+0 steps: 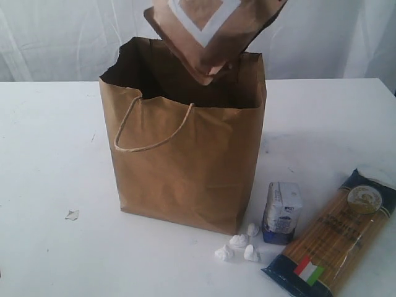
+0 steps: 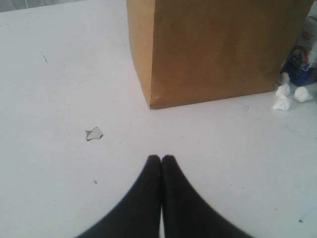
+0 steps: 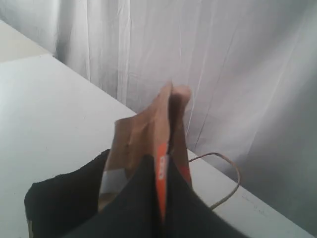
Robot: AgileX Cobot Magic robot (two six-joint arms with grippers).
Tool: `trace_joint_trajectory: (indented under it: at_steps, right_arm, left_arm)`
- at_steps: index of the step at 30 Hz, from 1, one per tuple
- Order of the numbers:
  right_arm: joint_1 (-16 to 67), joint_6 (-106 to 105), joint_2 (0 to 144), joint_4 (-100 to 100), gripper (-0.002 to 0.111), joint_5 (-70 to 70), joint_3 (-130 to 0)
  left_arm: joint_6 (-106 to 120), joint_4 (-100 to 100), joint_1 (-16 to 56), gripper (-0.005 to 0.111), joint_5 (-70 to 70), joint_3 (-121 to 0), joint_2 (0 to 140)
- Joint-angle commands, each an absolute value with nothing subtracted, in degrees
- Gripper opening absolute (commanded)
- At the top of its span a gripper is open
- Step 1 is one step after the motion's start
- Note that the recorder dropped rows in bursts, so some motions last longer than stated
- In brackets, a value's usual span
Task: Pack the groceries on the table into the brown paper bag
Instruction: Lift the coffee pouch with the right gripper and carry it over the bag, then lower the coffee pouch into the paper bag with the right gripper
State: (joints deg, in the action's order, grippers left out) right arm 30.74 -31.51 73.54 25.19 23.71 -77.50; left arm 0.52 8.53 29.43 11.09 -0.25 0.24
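One long spaghetti packet [image 1: 334,232], exterior view only

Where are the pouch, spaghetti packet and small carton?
brown-orange pouch [image 1: 213,38], exterior view, patterned front face.
spaghetti packet [image 1: 331,234], exterior view, mid-length over the pasta.
small carton [image 1: 281,209], exterior view, white front face.

- No word or number can be read anywhere; all the print is too blurred or too small.
- Spaghetti packet [image 1: 334,238], near right on the desk [image 1: 49,154]: a green, white and red flag mark [image 1: 308,270] at its near end, a round gold seal [image 1: 364,198] at its far end, and unreadable dark lettering between them.
- Carton [image 1: 281,210], just left of the packet: blue print on white with a red-and-blue round emblem, illegible.
- Pouch [image 1: 210,31], up high: a white angular outline, no letters.
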Motion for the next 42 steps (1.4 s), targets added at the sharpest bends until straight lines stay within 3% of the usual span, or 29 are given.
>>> trace_joint_trajectory:
  at_steps: [1,31,35,42]
  right_arm:
    - [32.24,-33.37,75.49,25.96,0.0,21.43,-78.24]
    - [34.25,-37.7,86.22,26.57,0.0,27.0,-78.24]
    - [34.25,-37.7,86.59,26.57,0.011,29.21,-78.24]
    - [34.25,-37.26,86.59,27.16,0.052,29.58,-78.24]
  left_arm:
    - [0.0,8.85,29.25,0.0,11.09,0.0,0.0]
    - [0.0,8.85,29.25,0.0,11.09,0.0,0.0]
    - [0.0,8.85,29.25,0.0,11.09,0.0,0.0]
    - [0.0,8.85,29.25,0.0,11.09,0.0,0.0]
